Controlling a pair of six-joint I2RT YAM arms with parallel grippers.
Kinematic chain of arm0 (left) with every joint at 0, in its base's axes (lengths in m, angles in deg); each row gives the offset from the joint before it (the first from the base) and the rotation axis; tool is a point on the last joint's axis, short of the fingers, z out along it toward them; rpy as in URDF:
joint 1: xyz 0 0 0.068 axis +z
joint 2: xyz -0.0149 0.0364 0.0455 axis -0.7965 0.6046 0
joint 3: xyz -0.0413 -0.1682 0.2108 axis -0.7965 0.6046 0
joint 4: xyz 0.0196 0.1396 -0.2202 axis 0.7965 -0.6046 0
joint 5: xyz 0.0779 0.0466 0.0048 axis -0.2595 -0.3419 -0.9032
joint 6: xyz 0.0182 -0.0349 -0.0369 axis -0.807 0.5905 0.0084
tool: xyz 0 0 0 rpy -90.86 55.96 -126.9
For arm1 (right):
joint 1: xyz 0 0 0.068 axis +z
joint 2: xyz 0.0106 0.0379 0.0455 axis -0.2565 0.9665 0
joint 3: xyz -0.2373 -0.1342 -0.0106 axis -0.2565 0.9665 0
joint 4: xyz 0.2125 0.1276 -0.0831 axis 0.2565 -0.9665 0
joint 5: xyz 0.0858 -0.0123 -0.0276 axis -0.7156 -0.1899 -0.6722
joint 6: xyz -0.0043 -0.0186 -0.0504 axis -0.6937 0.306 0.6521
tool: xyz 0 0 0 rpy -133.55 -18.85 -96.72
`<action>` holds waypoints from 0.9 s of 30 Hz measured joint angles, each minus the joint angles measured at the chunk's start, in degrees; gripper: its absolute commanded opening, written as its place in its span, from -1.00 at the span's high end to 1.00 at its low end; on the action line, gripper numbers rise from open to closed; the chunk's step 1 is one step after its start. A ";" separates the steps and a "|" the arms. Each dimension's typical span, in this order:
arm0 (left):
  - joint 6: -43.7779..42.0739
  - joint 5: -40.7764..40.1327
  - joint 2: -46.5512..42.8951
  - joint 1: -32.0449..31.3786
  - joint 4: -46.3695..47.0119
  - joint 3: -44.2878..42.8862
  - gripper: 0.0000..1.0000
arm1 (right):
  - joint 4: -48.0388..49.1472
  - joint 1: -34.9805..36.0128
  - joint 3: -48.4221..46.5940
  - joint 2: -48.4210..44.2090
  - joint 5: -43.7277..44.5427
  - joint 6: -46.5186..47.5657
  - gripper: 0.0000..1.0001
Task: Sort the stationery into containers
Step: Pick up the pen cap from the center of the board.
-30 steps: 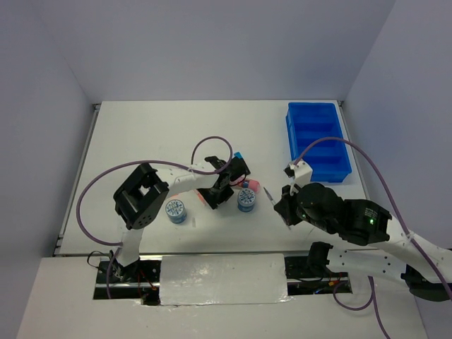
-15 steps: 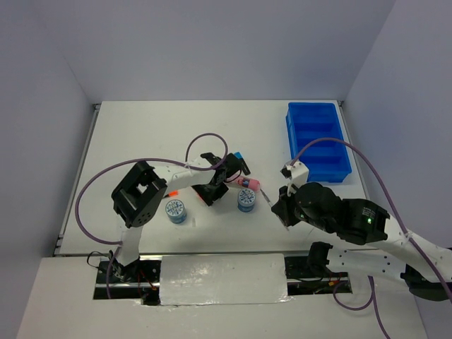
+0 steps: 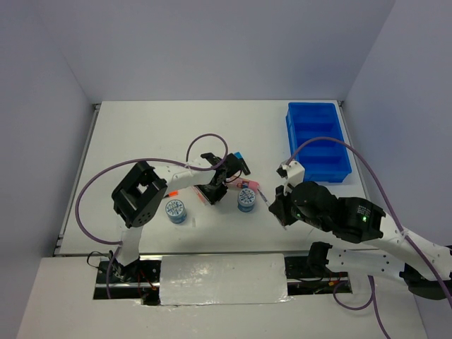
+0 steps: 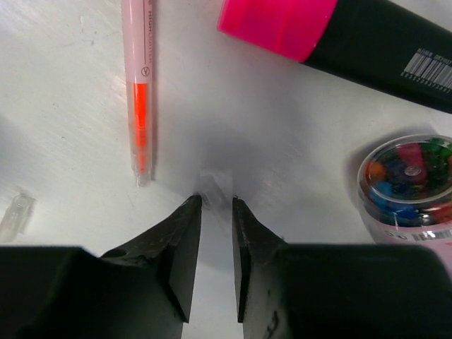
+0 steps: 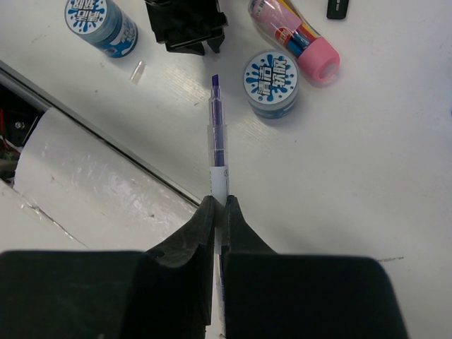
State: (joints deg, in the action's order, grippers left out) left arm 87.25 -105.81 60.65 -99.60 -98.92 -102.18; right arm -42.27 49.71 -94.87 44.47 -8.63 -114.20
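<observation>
My left gripper (image 4: 216, 201) points down at the table, its jaws narrowly apart with a small clear pen cap (image 4: 215, 185) pinched between the tips. Beside it lie a thin pen with orange ink (image 4: 139, 85), a pink-capped black highlighter (image 4: 318, 28) and a pink tube of coloured pins (image 4: 406, 185). My right gripper (image 5: 220, 203) is shut on a thin purple pen (image 5: 219, 141) and holds it above the table. Two blue-white tubs (image 3: 176, 210) (image 3: 246, 200) stand near the left gripper (image 3: 213, 191). The blue divided tray (image 3: 318, 141) sits at the back right.
A second clear cap (image 4: 15, 212) lies left of the left fingers. A blue-capped highlighter (image 3: 239, 157) lies behind the left gripper. The table's metal front edge (image 5: 106, 120) runs under the right wrist. Purple cables loop above both arms.
The left jaws have narrowed onto the clear cap after a small shift toward the back. The right arm has crept left with its pen.
</observation>
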 measured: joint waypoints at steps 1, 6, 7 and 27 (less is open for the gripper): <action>-0.17 0.44 0.00 -0.02 0.15 0.00 0.50 | 0.04 0.00 0.00 0.00 0.00 0.00 1.00; -1.27 1.36 -0.02 -0.11 1.14 0.04 1.00 | 0.13 0.00 0.00 -0.02 -0.02 -0.48 1.00; -1.53 1.57 -0.07 -0.11 1.29 0.07 1.00 | 0.22 0.00 0.00 -0.09 -0.02 -0.74 1.00; -42.07 32.70 -40.98 25.09 33.24 4.11 1.00 | 28.89 -1.38 7.65 4.76 -5.20 -15.72 1.00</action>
State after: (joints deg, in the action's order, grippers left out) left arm 45.18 -73.11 19.67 -74.51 -65.67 -98.07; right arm -13.38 48.34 -87.22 49.24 -13.83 -129.92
